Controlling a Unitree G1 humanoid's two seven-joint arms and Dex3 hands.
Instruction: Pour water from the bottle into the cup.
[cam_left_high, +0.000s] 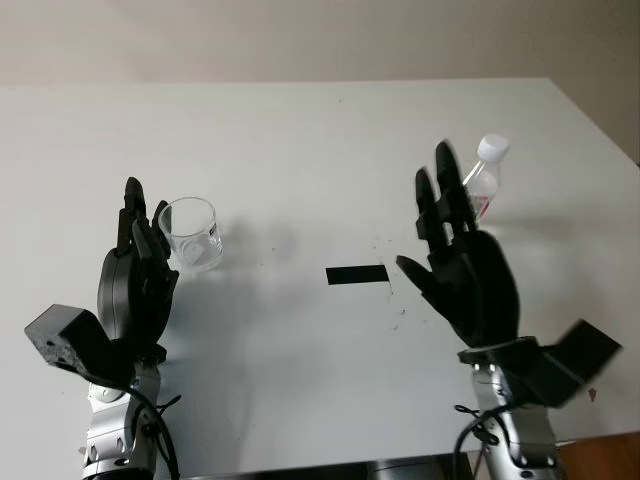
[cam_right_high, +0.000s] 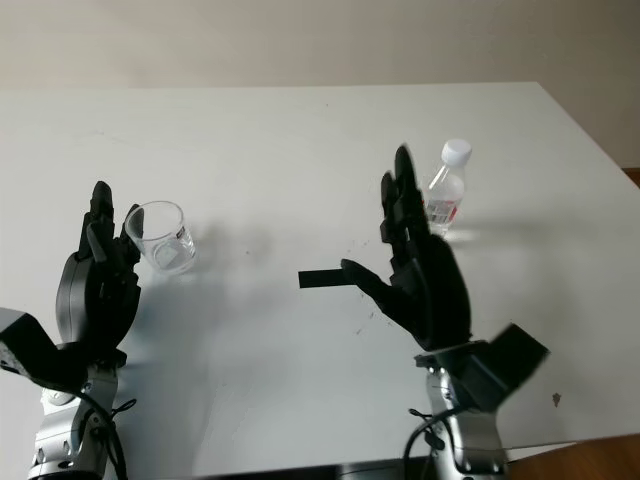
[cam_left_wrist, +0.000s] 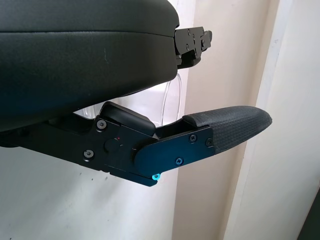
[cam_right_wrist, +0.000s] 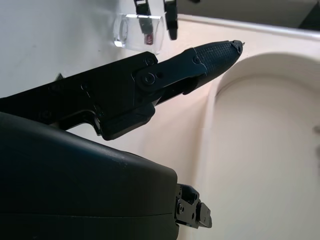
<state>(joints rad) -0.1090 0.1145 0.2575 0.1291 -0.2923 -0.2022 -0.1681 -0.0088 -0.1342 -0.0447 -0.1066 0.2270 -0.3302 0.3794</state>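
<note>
Clear cup (cam_left_high: 190, 233) beside open left hand (cam_left_high: 135, 285) | bottle (cam_left_high: 483, 180) behind open right hand (cam_left_high: 465, 265)

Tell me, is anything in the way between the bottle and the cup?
Only a flat strip of black tape on the table lies between the bottle and the cup; nothing stands there.

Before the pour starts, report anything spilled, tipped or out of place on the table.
Nothing spilled or tipped. The cup and the capped bottle both stand upright. Only oddities: a black strip on the table with dark specks beside it. Left hand and right hand are open.
</note>
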